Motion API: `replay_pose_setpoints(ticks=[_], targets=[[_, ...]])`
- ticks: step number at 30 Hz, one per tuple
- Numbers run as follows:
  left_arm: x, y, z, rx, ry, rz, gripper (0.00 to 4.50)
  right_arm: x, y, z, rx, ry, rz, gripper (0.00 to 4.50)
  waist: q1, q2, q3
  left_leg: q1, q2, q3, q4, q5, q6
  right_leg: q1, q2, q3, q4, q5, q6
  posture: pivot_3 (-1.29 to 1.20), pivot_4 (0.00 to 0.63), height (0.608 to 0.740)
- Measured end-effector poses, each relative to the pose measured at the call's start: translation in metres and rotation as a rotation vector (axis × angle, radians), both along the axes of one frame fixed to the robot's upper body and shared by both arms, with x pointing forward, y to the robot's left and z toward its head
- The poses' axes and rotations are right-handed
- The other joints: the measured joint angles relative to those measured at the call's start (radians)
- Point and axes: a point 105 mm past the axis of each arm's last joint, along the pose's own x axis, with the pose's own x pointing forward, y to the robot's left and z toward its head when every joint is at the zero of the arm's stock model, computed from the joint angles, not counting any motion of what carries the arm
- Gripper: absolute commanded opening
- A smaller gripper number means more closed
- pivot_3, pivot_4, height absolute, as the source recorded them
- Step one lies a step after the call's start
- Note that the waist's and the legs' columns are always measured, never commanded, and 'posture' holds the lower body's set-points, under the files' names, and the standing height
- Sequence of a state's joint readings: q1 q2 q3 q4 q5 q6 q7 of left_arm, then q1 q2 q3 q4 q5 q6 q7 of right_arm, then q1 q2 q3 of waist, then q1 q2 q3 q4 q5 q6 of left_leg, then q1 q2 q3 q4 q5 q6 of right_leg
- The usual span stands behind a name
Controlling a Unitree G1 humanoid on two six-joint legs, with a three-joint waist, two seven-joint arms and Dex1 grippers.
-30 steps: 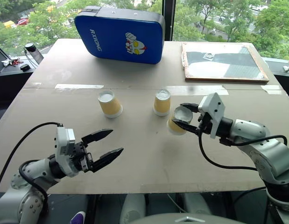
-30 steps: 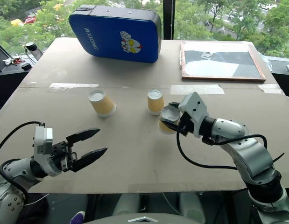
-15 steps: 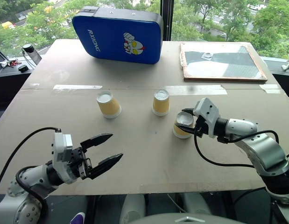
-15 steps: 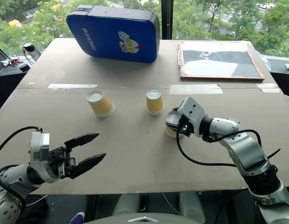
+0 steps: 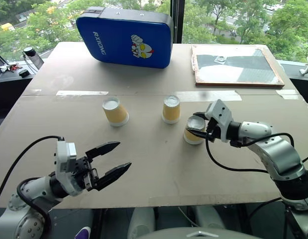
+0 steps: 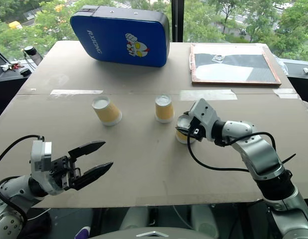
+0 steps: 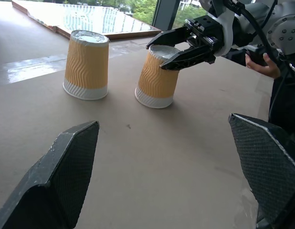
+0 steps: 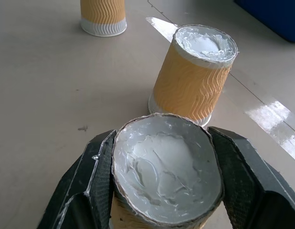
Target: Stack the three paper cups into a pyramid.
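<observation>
**Right gripper clamped on third cup, set beside middle cup**

Near edge: left gripper (image 5: 114, 159) hovers above the table (image 5: 158, 164), fingers spread wide, nothing between them, well apart from all cups.

Mid-table, right side: right gripper (image 5: 196, 123) is closed around the upturned base of the held cup (image 5: 193, 132); the right wrist view shows one black finger (image 8: 85, 191) pressed against each side of it. This cup is inverted and slightly tilted. Its rim appears to touch the table, though the contact cannot be confirmed. It sits just beside the middle cup (image 5: 171, 109), not touching it.

Farther left: left cup (image 5: 115, 111), inverted, well apart from the other two. No cup stacked yet.

Far end: blue case (image 5: 126, 36) and a framed board (image 5: 238, 65).
</observation>
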State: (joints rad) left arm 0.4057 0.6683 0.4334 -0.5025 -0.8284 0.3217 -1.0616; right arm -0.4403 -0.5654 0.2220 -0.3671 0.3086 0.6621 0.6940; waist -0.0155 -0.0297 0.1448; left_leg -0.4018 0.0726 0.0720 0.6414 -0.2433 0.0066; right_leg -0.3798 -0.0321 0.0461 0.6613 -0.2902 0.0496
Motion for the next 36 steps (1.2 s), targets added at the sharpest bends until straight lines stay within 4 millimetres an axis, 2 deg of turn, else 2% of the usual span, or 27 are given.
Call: replay_pose_setpoints(ticks=[5,11,12,15,16,17,19,21,26,33,36], targets=[[0.000,0.000,0.000,-0.003,0.001,0.013,4.50,0.012,0.001,0.002,0.012,-0.012,-0.012,2.35,0.001,0.000,0.000,0.000,0.000,0.000,0.000,0.000,0.000,0.000,0.000,0.000,0.000,0.000,0.000,0.00,0.150,0.740],[0.000,-0.001,0.001,-0.001,-0.004,0.011,4.50,0.015,0.009,-0.003,0.039,0.022,0.009,2.35,-0.001,0.000,0.000,0.000,0.000,0.000,0.000,0.000,0.000,0.000,0.000,0.000,0.000,0.000,0.000,0.00,0.150,0.740],[0.000,-0.001,0.001,-0.001,-0.005,0.012,4.50,0.014,0.011,-0.003,0.044,0.027,0.020,3.24,-0.001,0.000,0.000,0.000,0.000,0.000,0.000,0.000,0.000,0.000,0.000,0.000,0.000,0.000,0.000,0.00,0.150,0.740],[0.002,-0.002,0.003,-0.003,-0.013,0.015,4.50,0.013,0.014,-0.006,0.041,0.041,0.034,4.23,-0.001,0.000,0.000,0.000,0.000,0.000,0.000,0.000,0.000,0.000,0.000,0.000,0.000,0.000,0.000,0.00,0.150,0.740],[0.004,-0.002,0.005,-0.008,-0.014,0.020,4.50,0.012,0.014,-0.008,0.037,0.045,0.036,4.44,0.000,0.000,0.000,0.000,0.000,0.000,0.000,0.000,0.000,0.000,0.000,0.000,0.000,0.000,0.000,0.00,0.150,0.740],[0.007,-0.003,0.007,-0.013,-0.019,0.024,4.50,0.012,0.013,-0.009,0.035,0.048,0.038,4.44,0.002,0.000,0.000,0.000,0.000,0.000,0.000,0.000,0.000,0.000,0.000,-0.001,0.000,0.000,0.000,0.00,0.150,0.740],[0.016,-0.004,0.012,-0.013,-0.025,0.035,4.50,0.011,0.009,-0.006,0.027,0.034,0.038,4.44,0.004,0.000,0.000,0.000,0.000,0.000,0.000,0.000,0.000,0.000,0.000,-0.001,0.000,0.000,0.000,0.00,0.150,0.740],[0.028,-0.006,0.017,-0.007,-0.029,0.055,4.50,0.007,0.000,0.006,0.063,-0.002,0.027,4.44,0.009,0.001,0.001,-0.001,0.000,0.000,0.000,0.000,0.000,0.000,0.000,-0.002,0.000,0.000,0.000,0.00,0.150,0.740],[0.066,-0.020,0.030,0.024,-0.017,0.063,4.50,-0.026,-0.018,0.042,0.187,-0.131,0.091,4.44,0.011,0.001,0.001,-0.003,-0.001,-0.001,0.000,0.000,0.000,0.000,0.001,-0.003,0.000,0.001,0.001,0.00,0.150,0.740],[0.124,-0.050,0.040,0.090,-0.020,0.039,4.50,-0.065,-0.041,0.052,0.256,-0.193,0.051,4.44,0.000,0.000,0.002,-0.005,-0.001,-0.001,0.004,0.000,0.000,-0.001,0.003,-0.002,0.000,0.001,0.001,0.00,0.150,0.740],[0.152,-0.072,0.039,0.094,-0.015,0.032,4.50,-0.084,-0.058,0.045,0.253,-0.209,-0.061,4.44,0.016,0.001,0.002,-0.014,-0.002,-0.006,0.008,0.000,-0.001,-0.005,0.003,-0.008,0.001,0.001,0.002,0.00,0.150,0.740]])
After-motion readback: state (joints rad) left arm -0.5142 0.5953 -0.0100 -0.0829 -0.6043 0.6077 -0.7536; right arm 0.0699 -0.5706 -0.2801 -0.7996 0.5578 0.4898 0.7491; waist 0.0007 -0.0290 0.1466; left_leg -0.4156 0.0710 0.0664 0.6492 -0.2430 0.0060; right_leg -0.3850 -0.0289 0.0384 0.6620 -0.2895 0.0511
